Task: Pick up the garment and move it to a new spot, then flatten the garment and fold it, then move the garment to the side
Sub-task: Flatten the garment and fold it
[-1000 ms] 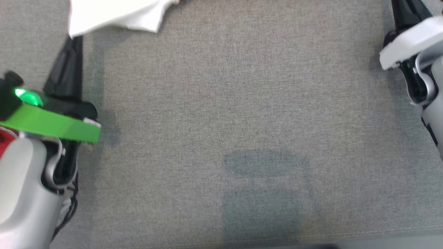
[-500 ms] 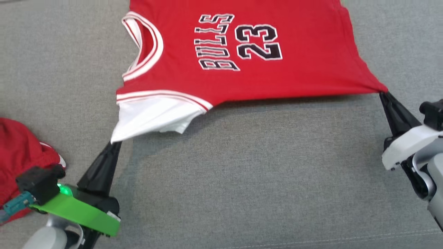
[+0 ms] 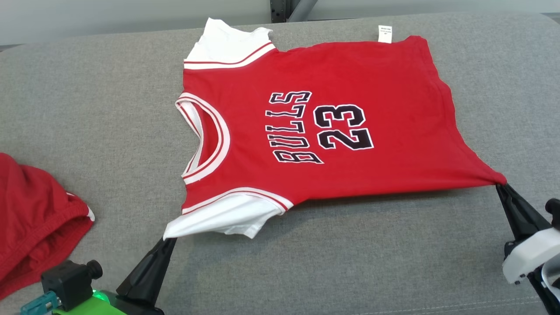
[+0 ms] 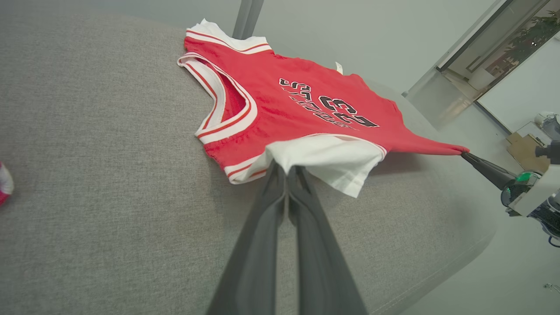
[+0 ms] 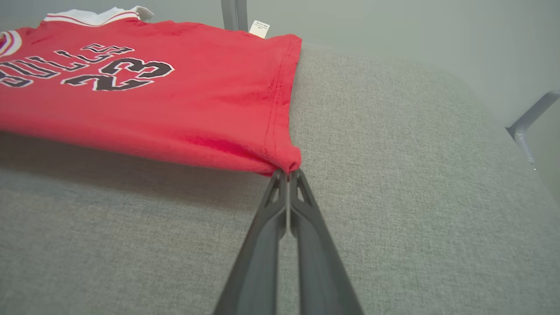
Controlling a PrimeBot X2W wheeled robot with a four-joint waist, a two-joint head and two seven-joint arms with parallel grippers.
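The garment (image 3: pixel 341 131) is a red jersey with white sleeves and "BULLS 23" in black, spread face up on the grey cushion (image 3: pixel 350 262). My left gripper (image 3: pixel 169 239) is shut on the tip of the near white sleeve (image 4: pixel 323 159). At the right, my right gripper (image 3: pixel 501 184) is shut on the near hem corner (image 5: pixel 286 164), pulled to a point. The near edge lifts off the cushion between the two grips, casting a shadow. The left wrist view shows the right gripper (image 4: pixel 464 153) at the near hem corner.
A second red garment (image 3: pixel 35 214) lies crumpled at the cushion's left edge. Bare grey cushion stretches in front of the jersey. A metal frame post (image 3: pixel 280 8) stands behind the cushion. The cushion's right edge drops to the floor (image 4: pixel 503 271).
The head view has tilted upward, so the whole jersey has come into view. Both grippers stay shut on the same sleeve tip and hem corner.
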